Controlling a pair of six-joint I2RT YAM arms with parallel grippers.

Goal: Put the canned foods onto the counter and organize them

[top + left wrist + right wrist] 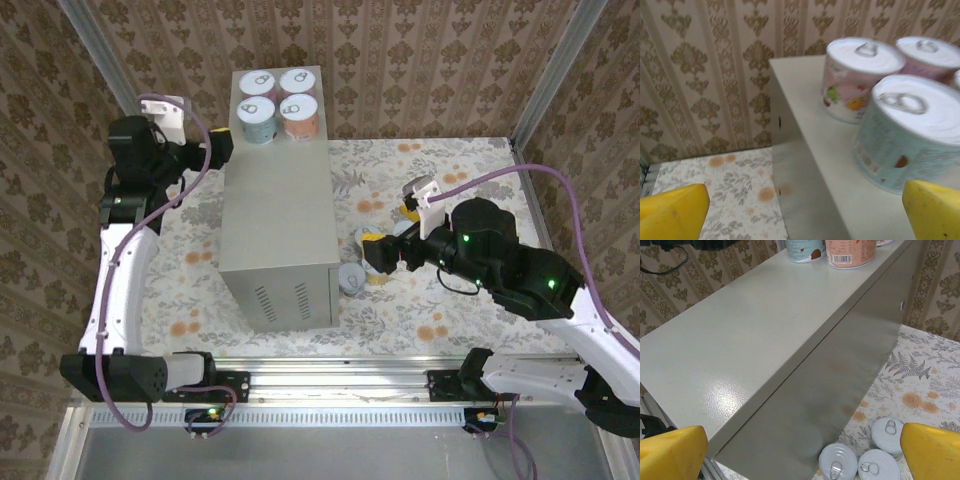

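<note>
Yellow fingertips of the left gripper sit at the two bottom corners of its wrist view, spread wide, nothing held. Right gripper is the same: pads far apart, empty.

Four cans stand upright in a tight 2x2 block at the far end of the counter. The near pair is a teal can on the left and an orange can on the right, with two pinkish cans behind. Four loose cans stand lids up on the floral floor, clustered at the foot of the counter's right wall, just below the right gripper.

Left arm runs up the left side, elbow bent, wrist turned right. Its gripper is level with the counter top at the left edge, just beside the teal can. Right arm reaches in from the right, gripper facing the counter's tall right wall, about level with the top.

Vent slots are on the counter's near face. A purple cable loops off each wrist.

Labels: a barcode on the orange can, fruit pictures on the nearer pink can, a brown blob on the teal. No lettering is legible. All lids are white pull-tabs.
</note>
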